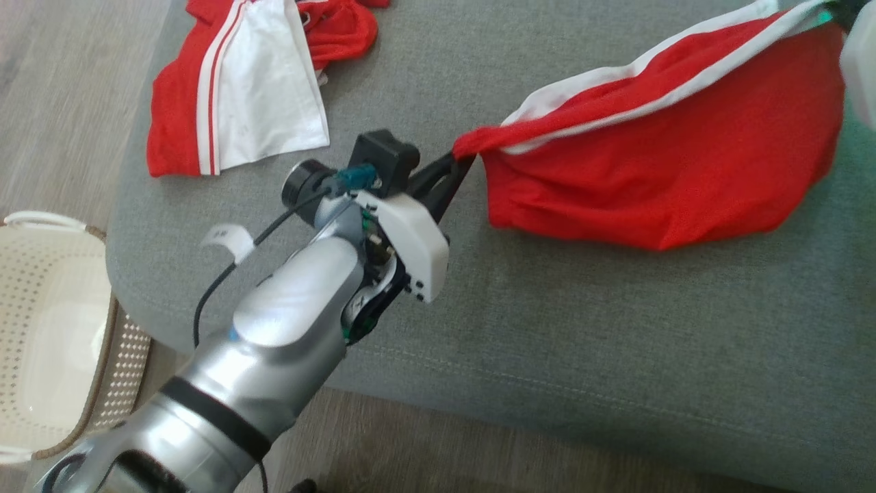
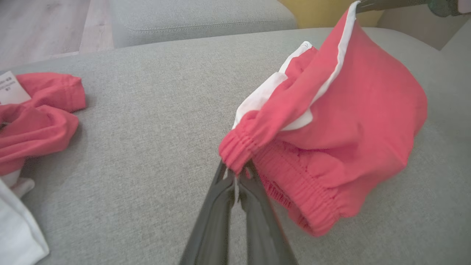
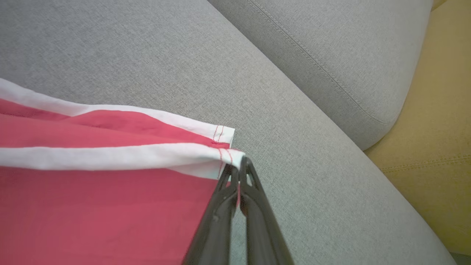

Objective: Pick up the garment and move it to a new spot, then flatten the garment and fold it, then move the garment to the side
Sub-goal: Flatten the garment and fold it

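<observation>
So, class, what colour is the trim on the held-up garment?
White trim on the red garment; clearest in the right wrist view.

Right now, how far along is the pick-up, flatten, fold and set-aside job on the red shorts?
Pick-up looks done: the red shorts hang stretched over the grey sofa cushion. In hand: the left gripper is shut on the elastic waistband, the right gripper on a white-trimmed hem corner. Left: finishing the fold in half, moving them aside; the flattening is done.
</observation>
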Robot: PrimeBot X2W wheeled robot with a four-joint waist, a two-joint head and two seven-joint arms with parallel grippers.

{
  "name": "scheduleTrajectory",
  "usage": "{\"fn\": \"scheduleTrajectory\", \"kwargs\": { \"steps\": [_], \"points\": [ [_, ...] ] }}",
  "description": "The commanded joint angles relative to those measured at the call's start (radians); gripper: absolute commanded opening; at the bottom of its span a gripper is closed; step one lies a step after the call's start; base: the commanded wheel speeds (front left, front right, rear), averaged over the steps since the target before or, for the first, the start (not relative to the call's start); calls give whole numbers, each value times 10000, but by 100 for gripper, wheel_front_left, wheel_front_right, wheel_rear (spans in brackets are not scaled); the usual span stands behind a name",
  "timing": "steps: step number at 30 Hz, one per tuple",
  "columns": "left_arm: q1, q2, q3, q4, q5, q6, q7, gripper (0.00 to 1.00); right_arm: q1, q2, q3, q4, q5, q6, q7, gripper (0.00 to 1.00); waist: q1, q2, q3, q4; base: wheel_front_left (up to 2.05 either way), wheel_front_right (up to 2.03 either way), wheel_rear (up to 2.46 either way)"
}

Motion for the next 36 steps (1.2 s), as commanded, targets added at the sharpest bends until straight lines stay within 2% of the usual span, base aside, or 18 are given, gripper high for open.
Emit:
{"fn": "scheduleTrajectory", "kwargs": {
  "steps": [1, 7, 10, 11, 12, 13, 14, 15, 16, 21, 28, 32, 36],
  "points": [
    [-526, 91, 420, -58, 48, -24, -144, 0, -173, -12, -1, 30, -69, -6, -122, 0, 0, 0, 97, 61, 0, 0, 0],
    [-930, -186, 429, 638, 17, -34, -369, 0, -419, 127, 169, 391, -125, -6, -283, 0, 0, 0, 339, 159, 0, 0, 0],
    [-1047, -291, 387, 925, -7, -69, -476, 0, -367, 248, 210, 477, 197, -6, -206, 0, 0, 0, 398, 171, 0, 0, 0],
    [-1080, -321, 376, 1014, -18, -74, -510, 0, -361, 289, 215, 497, 337, -6, -202, 9, 0, 0, 413, 169, 0, 0, 0],
    [-1113, -349, 372, 1102, -30, -69, -554, 7, -375, 322, 222, 518, 412, -6, -254, 100, 0, 0, 422, 165, 0, 0, 0],
    [-1143, -375, 366, 1189, -43, -67, -599, 34, -372, 355, 229, 591, 487, -6, -246, 100, 0, 0, 426, 160, 0, 0, 0],
    [-1168, -398, 359, 1280, -53, -58, -642, 53, -375, 386, 244, 632, 481, -6, -259, 100, 0, 0, 421, 158, 0, 0, 0],
    [-1190, -421, 362, 1371, -65, -24, -689, 92, -365, 411, 257, 669, 478, -6, -285, 100, 0, 0, 411, 154, 0, 0, 0],
    [-1205, -441, 358, 1455, -76, -2, -736, 100, -341, 438, 269, 708, 488, -6, -313, 100, 0, 0, 392, 147, 0, 0, 0],
    [-1179, -507, 459, 1817, -207, 189, -987, 100, -191, 532, 296, 1087, 589, -6, -665, 100, 0, 0, 88, 91, 0, 0, 0],
    [-920, -303, 1098, 1725, -454, 531, -1373, 100, 346, 850, -22, 1797, 1139, -6, -1913, 100, 0, 0, -744, -109, 0, 0, 0],
    [-568, 0, 1694, 1213, -539, 873, -1455, 100, 834, 1131, -321, 2096, 1433, -6, -2943, 100, 0, 0, -1349, -302, 0, 0, 0],
    [66, 368, 2668, -14, -317, 1391, -1469, 100, 1382, 1447, -484, 2308, 1343, -6, -4314, 100, 0, 0, -1993, -533, 0, 0, 0]
  ]
}}
